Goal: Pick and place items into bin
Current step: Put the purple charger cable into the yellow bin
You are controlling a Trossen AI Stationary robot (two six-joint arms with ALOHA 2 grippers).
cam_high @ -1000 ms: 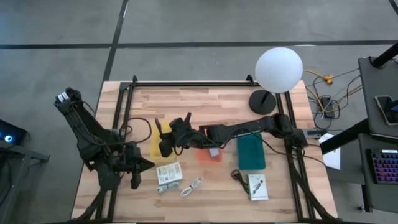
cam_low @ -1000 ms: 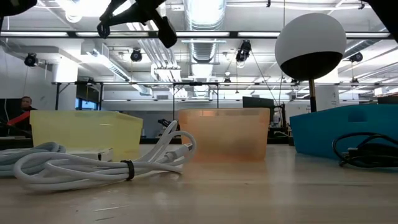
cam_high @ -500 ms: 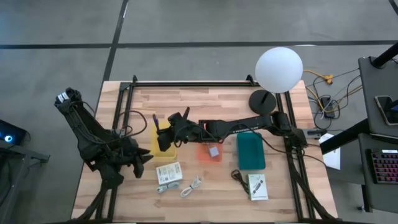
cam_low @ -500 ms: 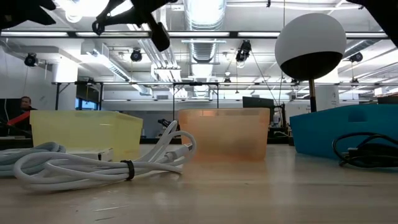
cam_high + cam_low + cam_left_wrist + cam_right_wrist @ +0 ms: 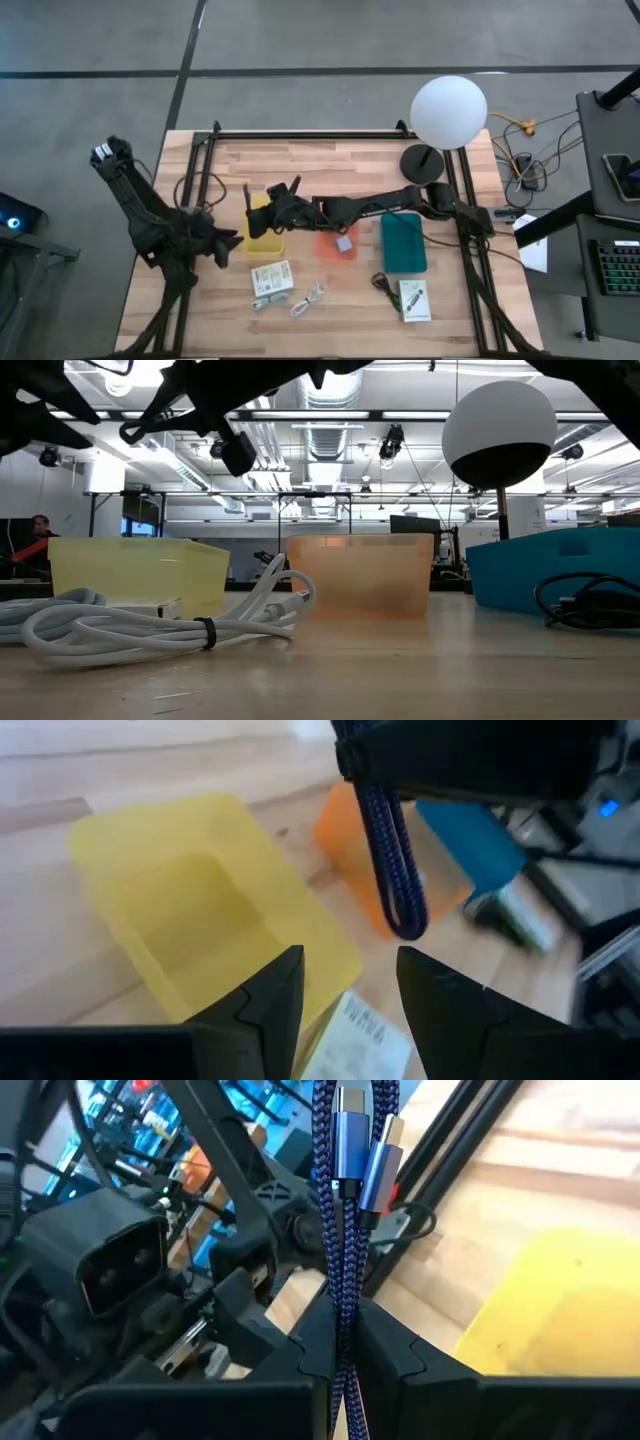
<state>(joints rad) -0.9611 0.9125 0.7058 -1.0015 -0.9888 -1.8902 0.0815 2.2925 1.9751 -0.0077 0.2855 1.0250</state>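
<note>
My right gripper (image 5: 268, 210) reaches across the table and is shut on a folded purple braided cord (image 5: 392, 850), above the yellow bin (image 5: 264, 236). The cord's two plugs (image 5: 360, 1138) show past the fingers. My left gripper (image 5: 350, 990) stands open and holds nothing, at the yellow bin's left side (image 5: 226, 243). On the wood nearer the front edge lie a white card (image 5: 271, 277), a white cord (image 5: 308, 298), a black cord (image 5: 382, 284) and a second card (image 5: 414, 299). A small cube (image 5: 344, 243) sits in the orange bin (image 5: 336, 246). My right gripper pinches the purple cord's doubled strands (image 5: 344, 1285) between its two fingers, partway along the bundle. The fingers lie across the strands. The folded loop end (image 5: 402, 920) hangs free below the gripper. The whole cord is clear of the table and the bins.
A teal bin (image 5: 403, 243) stands right of the orange one. A white globe lamp (image 5: 448, 112) stands on its black base at the far right. Black frame rails (image 5: 300, 134) run along the table's far and side edges. Bare wood lies behind the bins.
My left gripper has opened and drawn back from the table's near side toward its far edge, ending beside the yellow bin. My right gripper has carried the purple cord a little toward the far edge over the yellow bin, staying shut on it.
</note>
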